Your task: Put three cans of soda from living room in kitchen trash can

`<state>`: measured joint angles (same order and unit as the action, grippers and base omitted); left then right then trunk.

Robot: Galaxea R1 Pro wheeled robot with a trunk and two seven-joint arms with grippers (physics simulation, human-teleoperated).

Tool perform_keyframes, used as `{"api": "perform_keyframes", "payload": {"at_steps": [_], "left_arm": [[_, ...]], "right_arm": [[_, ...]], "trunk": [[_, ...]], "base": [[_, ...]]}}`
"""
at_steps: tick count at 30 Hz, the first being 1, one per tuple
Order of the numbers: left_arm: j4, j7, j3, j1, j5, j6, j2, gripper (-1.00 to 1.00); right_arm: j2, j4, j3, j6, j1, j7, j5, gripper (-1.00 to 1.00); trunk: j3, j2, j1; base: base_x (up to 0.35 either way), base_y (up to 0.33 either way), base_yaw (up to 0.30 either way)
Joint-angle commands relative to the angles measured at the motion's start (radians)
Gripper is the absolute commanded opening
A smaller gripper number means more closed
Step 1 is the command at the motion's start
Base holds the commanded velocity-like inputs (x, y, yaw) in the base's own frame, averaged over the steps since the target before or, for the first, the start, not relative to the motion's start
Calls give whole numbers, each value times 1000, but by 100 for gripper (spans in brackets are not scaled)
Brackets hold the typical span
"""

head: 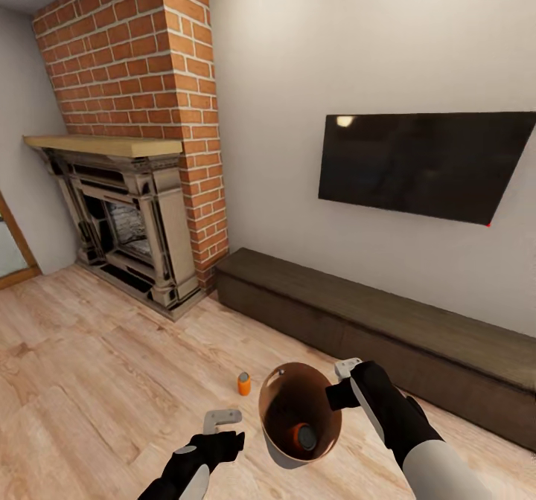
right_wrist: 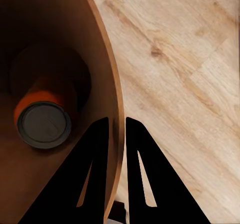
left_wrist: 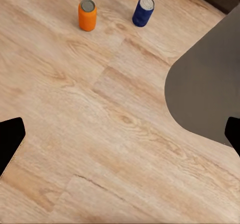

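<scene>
Right gripper point(right_wrist: 116, 129) pinches the bin point(head: 277, 388) rim, 1 orange can point(right_wrist: 44, 118) inside; left gripper point(head: 221, 424) spread wide over the floor point(head: 97, 366).

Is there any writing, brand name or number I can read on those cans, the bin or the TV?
None can be read.
Orange can: plain, no label.
Blue can: plain, no label.
Can inside the bin: plain grey top.
Bin: unmarked.
TV: dark screen, no logo legible.
</scene>
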<state>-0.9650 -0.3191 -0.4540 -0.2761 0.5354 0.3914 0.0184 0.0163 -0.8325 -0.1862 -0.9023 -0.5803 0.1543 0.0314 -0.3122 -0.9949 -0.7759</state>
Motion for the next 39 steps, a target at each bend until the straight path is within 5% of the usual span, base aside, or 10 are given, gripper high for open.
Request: {"api": "perform_keyframes", "payload": {"at_steps": [1, 39], "left_arm": [[0, 0, 0, 0, 0, 0, 0, 100], [0, 0, 0, 0, 0, 1, 0, 100]], "right_arm": [[0, 0, 1, -1, 0, 6, -21, -100], [-1, 0, 0, -2, -1, 6, -21, -100]], "trunk": [[0, 0, 0], [0, 0, 0]], "base": [[223, 270, -285], [249, 247, -286]]}}
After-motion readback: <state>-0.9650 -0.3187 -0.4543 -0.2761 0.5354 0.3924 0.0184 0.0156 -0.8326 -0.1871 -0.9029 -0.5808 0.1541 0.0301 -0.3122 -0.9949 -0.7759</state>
